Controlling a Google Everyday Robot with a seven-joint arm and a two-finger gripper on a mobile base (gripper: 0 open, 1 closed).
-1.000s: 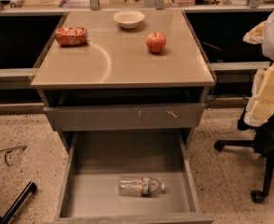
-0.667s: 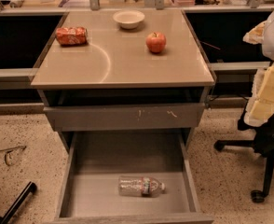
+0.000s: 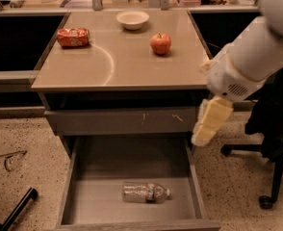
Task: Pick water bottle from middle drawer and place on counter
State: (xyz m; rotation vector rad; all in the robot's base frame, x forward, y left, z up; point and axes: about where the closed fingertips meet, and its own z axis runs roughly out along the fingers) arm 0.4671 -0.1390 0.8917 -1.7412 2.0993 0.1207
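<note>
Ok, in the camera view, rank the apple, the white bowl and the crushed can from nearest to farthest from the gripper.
The gripper hangs right of the drawer front.
1. apple, right side of the counter
2. bowl, back middle
3. can, back left

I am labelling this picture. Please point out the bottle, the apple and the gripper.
bottle [image 3: 145,192], camera view, on its crinkled middle.
apple [image 3: 160,43], camera view, on its front.
gripper [image 3: 202,134], camera view, right of the drawer front [image 3: 117,121], near its pale tip.
</note>
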